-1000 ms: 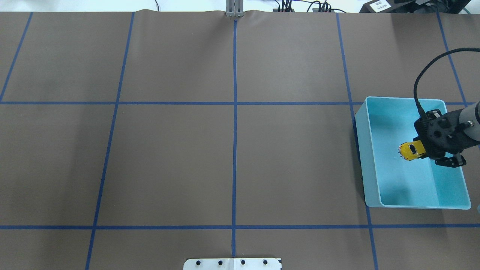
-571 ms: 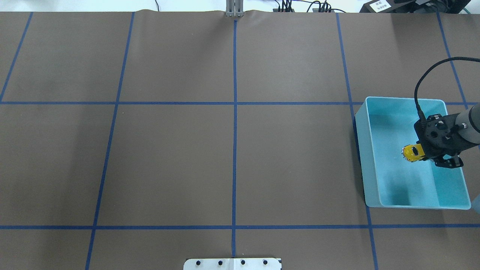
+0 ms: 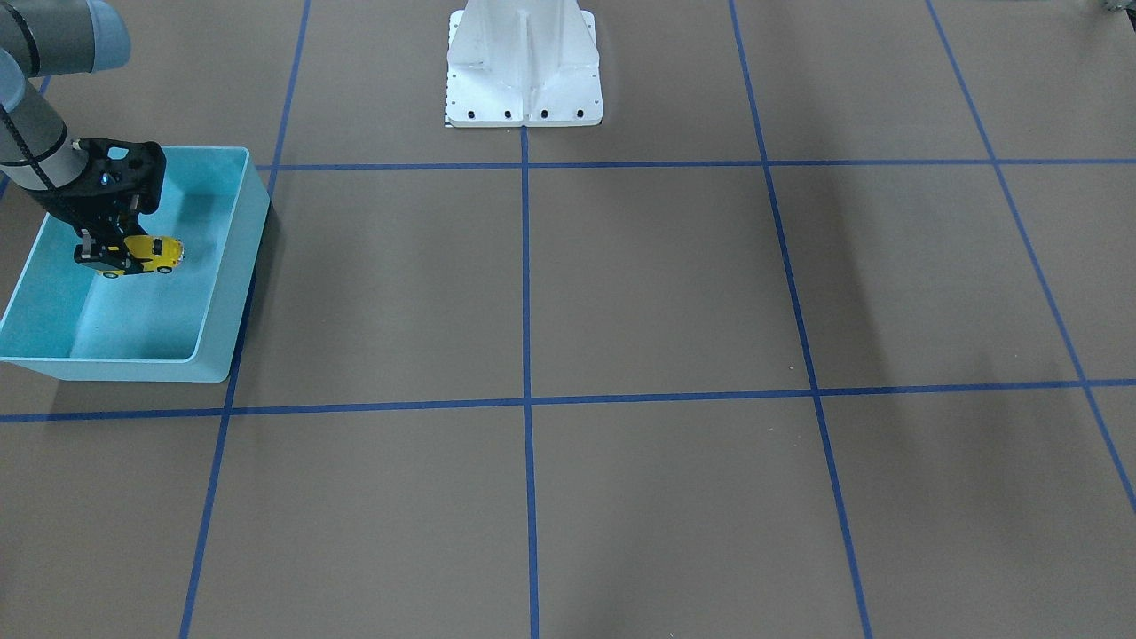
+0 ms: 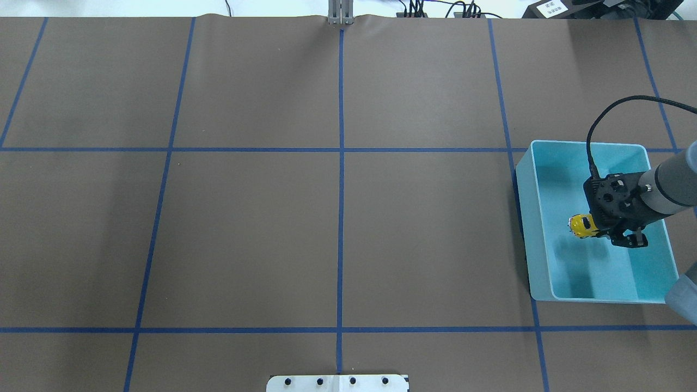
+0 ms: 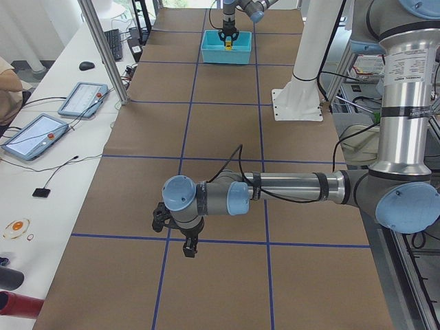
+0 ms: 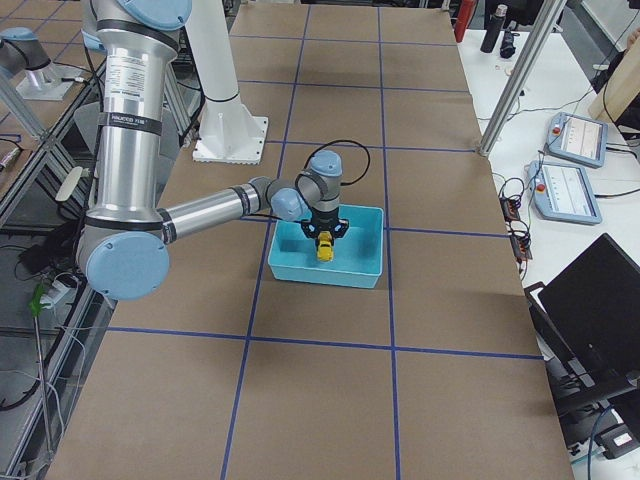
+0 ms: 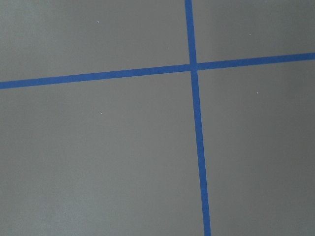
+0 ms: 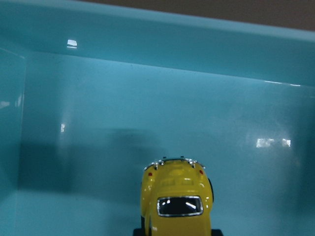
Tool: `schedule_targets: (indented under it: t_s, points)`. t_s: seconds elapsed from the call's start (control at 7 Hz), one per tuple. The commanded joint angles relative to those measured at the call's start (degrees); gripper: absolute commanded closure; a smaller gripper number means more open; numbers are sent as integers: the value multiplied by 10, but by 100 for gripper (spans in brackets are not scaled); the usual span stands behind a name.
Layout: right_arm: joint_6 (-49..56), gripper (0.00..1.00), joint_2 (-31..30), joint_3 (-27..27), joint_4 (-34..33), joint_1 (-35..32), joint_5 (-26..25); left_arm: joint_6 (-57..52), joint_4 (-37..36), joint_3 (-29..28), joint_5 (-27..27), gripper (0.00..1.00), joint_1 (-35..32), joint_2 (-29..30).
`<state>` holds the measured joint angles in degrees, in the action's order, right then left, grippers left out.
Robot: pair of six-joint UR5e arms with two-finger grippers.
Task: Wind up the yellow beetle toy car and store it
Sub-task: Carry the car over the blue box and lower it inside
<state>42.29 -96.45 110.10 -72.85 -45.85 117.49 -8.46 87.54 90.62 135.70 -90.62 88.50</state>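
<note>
At the frame's right, the car (image 4: 581, 225) — clenched in the right claw (image 4: 600, 229) over the bin (image 4: 524, 228) floor — is best lowered gently before being released.

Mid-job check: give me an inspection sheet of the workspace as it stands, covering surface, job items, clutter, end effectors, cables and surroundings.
Surface: brown mat with a blue tape grid, lying flat.
Job's things: yellow beetle toy car held inside the blue bin; whether it touches the bin's floor cannot be told.
Clutter: nothing seen.
End effectors: right end effector shut on the car; left end effector over bare mat, open or shut cannot be told.
Cables: black cable loops up from the right wrist.
Surroundings: white robot base; tablets on a side bench.
</note>
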Motion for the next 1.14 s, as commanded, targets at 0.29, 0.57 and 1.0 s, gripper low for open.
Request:
schedule_targets:
  t_s: [0.29, 0.57, 1.0]
  points:
    - [-2, 1, 2, -9, 20, 10, 0, -1, 0, 0, 0, 0, 0, 0]
    - [-7, 0, 2, -8, 23, 9, 1, 0, 1, 0, 0, 0, 0, 1]
    - [-54, 0, -6, 53, 17, -77, 32, -1, 1, 0, 0, 0, 0, 1]
